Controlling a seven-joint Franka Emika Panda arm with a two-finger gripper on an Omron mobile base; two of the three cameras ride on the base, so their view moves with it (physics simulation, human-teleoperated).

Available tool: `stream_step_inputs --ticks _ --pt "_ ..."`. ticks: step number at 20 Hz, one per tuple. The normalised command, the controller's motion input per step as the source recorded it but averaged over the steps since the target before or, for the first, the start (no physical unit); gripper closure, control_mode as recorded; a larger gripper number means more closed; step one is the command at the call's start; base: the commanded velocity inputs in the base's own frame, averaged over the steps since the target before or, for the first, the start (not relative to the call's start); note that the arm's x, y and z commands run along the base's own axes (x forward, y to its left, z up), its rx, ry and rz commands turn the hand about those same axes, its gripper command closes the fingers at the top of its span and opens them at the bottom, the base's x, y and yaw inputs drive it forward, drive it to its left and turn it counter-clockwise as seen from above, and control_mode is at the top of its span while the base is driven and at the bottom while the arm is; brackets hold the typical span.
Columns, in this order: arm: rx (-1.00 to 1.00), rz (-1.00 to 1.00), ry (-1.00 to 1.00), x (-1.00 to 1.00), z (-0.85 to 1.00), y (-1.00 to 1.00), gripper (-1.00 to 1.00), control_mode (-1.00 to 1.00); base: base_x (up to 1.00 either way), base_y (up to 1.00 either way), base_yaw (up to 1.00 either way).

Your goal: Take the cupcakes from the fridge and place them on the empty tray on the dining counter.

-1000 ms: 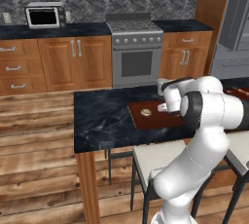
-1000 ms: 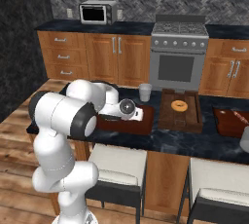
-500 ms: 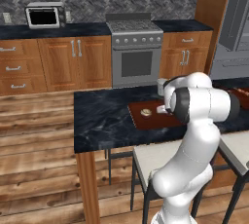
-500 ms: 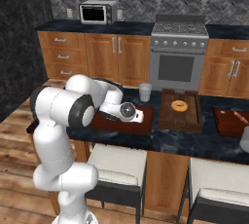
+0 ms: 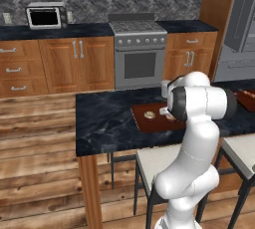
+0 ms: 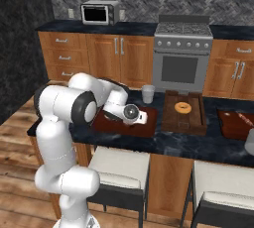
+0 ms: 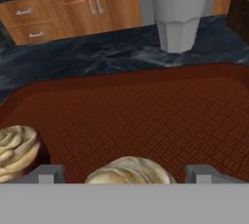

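Two cupcakes rest on the dark reddish-brown tray (image 7: 146, 111), which lies on the dining counter (image 5: 104, 123). One cupcake (image 7: 129, 171) sits between my fingertips (image 7: 204, 173) with a gap on each side; the other cupcake (image 7: 14, 149) is further left. My gripper (image 7: 125, 174) is open, low over the tray's near part. In the left base view the tray (image 5: 144, 123) holds a cupcake (image 5: 149, 115), and my gripper (image 5: 166, 113) is beside it. In the right base view my gripper (image 6: 141, 118) hovers over the tray (image 6: 111, 125). The fridge (image 5: 243, 24) stands at the far right.
A grey cup (image 7: 180, 13) stands just beyond the tray's far edge. Right of it a wooden board (image 6: 184, 115) holds a ring-shaped pastry (image 6: 183, 107). Another dark board (image 6: 237, 123) lies further right. White-seated stools (image 6: 119, 167) stand under the counter.
The jaws have spread wider and let go of the cupcake, which now stands on the tray. The arm's elbow has swung slightly while the hand stayed over the tray.
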Motion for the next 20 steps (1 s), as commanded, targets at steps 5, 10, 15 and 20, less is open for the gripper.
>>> stream_step_inputs --ticks 5,10,15,20 --pt "0.00 0.00 0.00 0.22 0.00 -0.05 -1.00 -1.00 0.00 0.00 0.00" --pt "0.00 0.00 0.04 0.05 0.36 -0.15 -1.00 -1.00 0.00 0.00 0.00" --pt "0.00 -0.04 0.00 -0.46 1.00 -0.41 -1.00 -1.00 0.00 0.00 0.00" --pt "0.00 -0.07 0.00 -0.71 1.00 -0.49 -1.00 -1.00 0.00 0.00 0.00"
